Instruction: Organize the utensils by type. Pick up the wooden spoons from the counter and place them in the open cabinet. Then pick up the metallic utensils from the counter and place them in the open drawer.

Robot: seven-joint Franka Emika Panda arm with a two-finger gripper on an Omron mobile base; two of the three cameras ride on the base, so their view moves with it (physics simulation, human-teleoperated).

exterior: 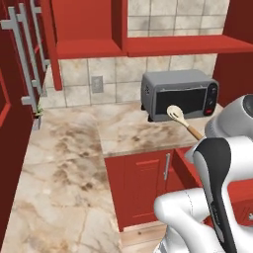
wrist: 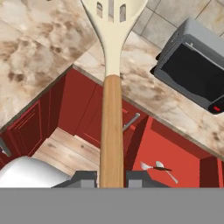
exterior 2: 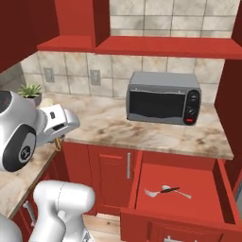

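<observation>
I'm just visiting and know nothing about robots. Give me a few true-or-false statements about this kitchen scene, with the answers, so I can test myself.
1. The jaws hold a wooden spoon with a pale slotted bowl and an orange-brown handle. True.
2. The wide red open drawer has a silver fork and a silver spoon lying in it. True.
3. The grey toaster oven sits inside the drawer. False: it stands on the beige marbled counter.
4. The held spoon lies flat on the counter. False: it is up in the air, in the gripper.
5. A small green potted plant stands on the counter. True.
</observation>
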